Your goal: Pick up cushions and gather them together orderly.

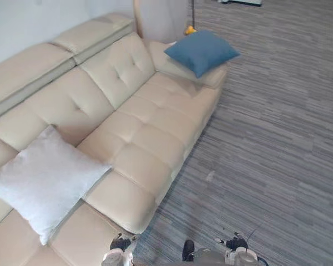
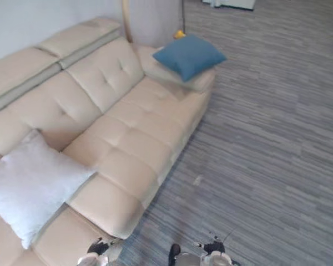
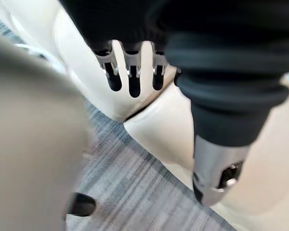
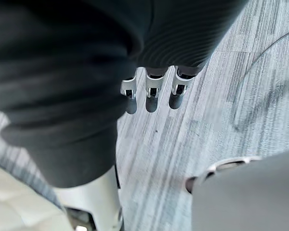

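The white cushion [image 1: 44, 180] lies at the near end of the beige sofa [image 1: 147, 141]. Its back corner is against the backrest and its front corner reaches toward the seat's front edge. The blue cushion [image 1: 202, 51] sits at the opposite end, on top of the far armrest, with one corner past the armrest's outer edge above the grey striped floor [image 1: 272, 138]. A small yellow thing [image 1: 190, 30] shows just behind it; what it is cannot be told. The two cushions are well apart, with the bare middle seats between them.

The left hand [image 3: 131, 67] hangs with its fingers straight and side by side, thumb apart, holding nothing. Past its fingertips are the sofa's front edge and the strip of floor beside it. The white cushion is the nearer one to this hand but is not touching it. The blue cushion is well away, at the far end.

The right hand [image 4: 151, 96] hangs over the floor with its fingers relaxed and nothing in them. It is apart from the sofa and from both cushions.
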Controlling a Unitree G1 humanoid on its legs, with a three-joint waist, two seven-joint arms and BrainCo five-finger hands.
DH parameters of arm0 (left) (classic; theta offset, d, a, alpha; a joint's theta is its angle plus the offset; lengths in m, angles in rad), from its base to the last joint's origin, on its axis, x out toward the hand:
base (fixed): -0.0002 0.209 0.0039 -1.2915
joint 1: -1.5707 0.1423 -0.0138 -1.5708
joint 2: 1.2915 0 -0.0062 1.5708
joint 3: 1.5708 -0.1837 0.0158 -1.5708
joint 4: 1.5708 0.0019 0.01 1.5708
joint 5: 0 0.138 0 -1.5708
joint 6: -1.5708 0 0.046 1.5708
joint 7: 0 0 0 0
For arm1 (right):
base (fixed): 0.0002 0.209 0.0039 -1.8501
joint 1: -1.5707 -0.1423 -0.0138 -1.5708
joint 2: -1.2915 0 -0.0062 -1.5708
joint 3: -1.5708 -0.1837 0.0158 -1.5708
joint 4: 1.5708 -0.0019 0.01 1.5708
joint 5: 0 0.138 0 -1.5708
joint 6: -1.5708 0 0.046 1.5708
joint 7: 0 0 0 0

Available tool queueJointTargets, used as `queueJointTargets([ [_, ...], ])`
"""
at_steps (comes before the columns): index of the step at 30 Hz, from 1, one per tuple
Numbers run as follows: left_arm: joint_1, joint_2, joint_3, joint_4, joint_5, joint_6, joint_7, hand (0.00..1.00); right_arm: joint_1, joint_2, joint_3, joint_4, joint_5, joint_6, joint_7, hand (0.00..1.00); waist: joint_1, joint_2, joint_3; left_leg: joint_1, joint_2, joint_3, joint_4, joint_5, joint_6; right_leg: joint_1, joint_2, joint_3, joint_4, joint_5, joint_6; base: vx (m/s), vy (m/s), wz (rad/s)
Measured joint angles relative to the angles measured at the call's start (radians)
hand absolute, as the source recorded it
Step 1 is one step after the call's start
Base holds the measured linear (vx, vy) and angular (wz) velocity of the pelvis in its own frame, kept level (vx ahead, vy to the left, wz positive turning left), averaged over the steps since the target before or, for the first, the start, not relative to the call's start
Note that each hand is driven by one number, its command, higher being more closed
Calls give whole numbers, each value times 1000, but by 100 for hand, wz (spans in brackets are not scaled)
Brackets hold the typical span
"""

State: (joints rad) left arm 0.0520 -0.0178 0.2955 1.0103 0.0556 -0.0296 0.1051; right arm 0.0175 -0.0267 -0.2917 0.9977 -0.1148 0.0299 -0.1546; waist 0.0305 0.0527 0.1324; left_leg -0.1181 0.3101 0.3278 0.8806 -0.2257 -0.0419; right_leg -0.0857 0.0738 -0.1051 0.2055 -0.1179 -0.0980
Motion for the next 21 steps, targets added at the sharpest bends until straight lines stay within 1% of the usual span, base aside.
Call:
queueJointTargets([
  [1, 1, -3, 0, -9, 0, -2, 0, 0, -2, 0, 0, 0, 0, 1, -1, 0, 5, 0, 0, -20, -25, -27, 1, -20, -6, 0, 7, 38, -1, 0, -1, 137, 61, -169],
  [2, 2, -6, -3, -18, -1, -5, 0, 0, -2, 0, 0, 0, 0, 2, -1, 0, 13, -1, 1, -63, -75, -88, -32, -53, -3, 4, 13, 96, -5, 0, -2, 149, 74, -170],
  [3, 3, -7, -6, -20, -2, -8, 0, 0, 1, -1, 0, 1, -1, 6, -3, 0, 23, -4, 3, -86, -129, -136, -108, -67, -6, 11, 18, 163, -7, 0, -2, 155, 84, -164],
  [4, 3, -11, -6, -24, -2, -9, 0, 0, 3, -1, 1, 1, -1, 9, -3, 0, 27, -5, 4, -92, -150, -158, -151, -68, -8, 14, 19, 188, -8, 0, -2, 167, 123, -172],
  [5, 5, -14, -5, -29, -10, -10, 1, 0, 1, -1, 3, 1, -2, 16, -5, 0, 33, -7, 5, -96, -201, -233, -265, -67, -12, 14, 22, 244, -9, 1, -3, 200, 200, -178],
  [6, 5, -14, -5, -29, -20, -11, 2, 0, -2, -1, 8, 1, -2, 17, -5, 0, 36, -3, 3, -100, -232, -315, -370, -61, -14, 15, 28, 281, -11, 1, -3, 206, 220, -178],
  [7, 6, -14, -5, -28, -20, -11, 2, 0, -2, -3, 12, 2, -4, 16, -5, 0, 37, 1, 1, -99, -237, -351, -413, -55, -12, 15, 35, 298, -12, 0, -2, 235, 263, -169],
  [8, 11, -19, -3, -26, -23, -11, 2, 0, 0, -12, 22, 2, -4, 16, -6, 0, 40, 23, -9, -88, -220, -401, -492, -6, -29, 14, 60, 326, -8, -9, 15, 260, 259, -153],
  [9, 10, -15, -2, -22, -26, -9, 2, 0, 3, -11, 22, 1, -4, 16, -9, 0, 44, 20, -17, -65, -212, -363, -495, 10, -42, 16, 62, 354, 12, -27, 37, 280, 256, -137],
  [10, 8, -10, -6, -21, -26, -7, 2, 0, 8, -7, 22, 0, -3, 16, -10, 0, 41, 15, -20, -63, -213, -341, -503, 4, -34, 17, 51, 354, 16, -30, 46, 300, 245, -96],
  [11, 8, -1, -19, -20, -22, -6, 1, 0, 18, -1, 21, 1, -3, 17, -11, 0, 41, -10, -26, -48, -219, -304, -506, -13, -25, 13, 29, 356, 33, -44, 69, 289, 217, -54],
  [12, 7, 9, -28, -21, -21, -6, 0, 0, 23, 6, 20, 0, -2, 17, -13, 0, 41, -19, -28, -26, -233, -284, -514, -30, -14, 7, 11, 359, 53, -69, 86, 295, 211, -46],
  [13, 6, 12, -36, -20, -21, -4, 0, 0, 23, 7, 20, 0, -3, 17, -13, 0, 42, -22, -29, -17, -239, -273, -518, -35, -9, 3, 5, 356, 69, -81, 96, 289, 180, -36],
  [14, 7, 15, -45, -20, -22, -2, 1, 0, 24, 9, 21, -3, -3, 16, -12, 0, 44, -34, -35, 5, -249, -250, -528, -49, 1, -13, -9, 340, 117, -102, 114, 272, 141, -52],
  [15, -1, 10, -49, -19, -22, 1, 1, 0, 24, 9, 22, -6, -4, 15, -9, 0, 50, -27, -31, 30, -253, -221, -532, -67, 8, -61, -12, 317, 235, -128, 160, 306, 142, -66],
  [16, -1, 6, -60, -17, -23, 6, 2, 0, 15, 8, 21, -21, -4, 13, -5, 0, 54, -21, -18, 70, -258, -195, -543, -79, 19, -131, -24, 266, 407, -140, 232, 249, 94, -59],
  [17, -6, 7, -66, -17, -23, 7, 3, 0, 13, 4, 20, -33, -4, 13, -3, 0, 52, -20, -9, 97, -264, -188, -553, -82, 23, -167, -39, 228, 481, -148, 249, 292, 67, -34],
  [18, -11, 11, -87, -12, -27, 10, 6, 0, 2, 3, 20, -40, -3, 5, -1, 0, 48, -18, -1, 162, -270, -176, -590, -85, 27, -199, -87, 124, 564, -178, 205, 328, 35, -21],
  [19, -14, 12, -92, -1, -30, 13, 6, 0, 3, -2, 21, -36, -3, 5, 0, 0, 38, -8, 4, 219, -263, -174, -634, -85, 27, -211, -122, 30, 561, -201, 164, 343, 16, -11],
  [20, -16, 13, -93, 2, -30, 14, 6, 0, 0, -2, 21, -36, -3, 4, 0, 0, 33, -7, 4, 241, -257, -175, -652, -85, 27, -218, -133, -2, 548, -206, 153, 365, -40, 1],
  [21, -22, 14, -98, 2, -30, 15, 6, 0, -4, -2, 20, -36, -2, -1, 0, 0, 27, -9, 4, 275, -237, -182, -687, -85, 28, -246, -136, -41, 503, -207, 147, 465, -144, 17],
])
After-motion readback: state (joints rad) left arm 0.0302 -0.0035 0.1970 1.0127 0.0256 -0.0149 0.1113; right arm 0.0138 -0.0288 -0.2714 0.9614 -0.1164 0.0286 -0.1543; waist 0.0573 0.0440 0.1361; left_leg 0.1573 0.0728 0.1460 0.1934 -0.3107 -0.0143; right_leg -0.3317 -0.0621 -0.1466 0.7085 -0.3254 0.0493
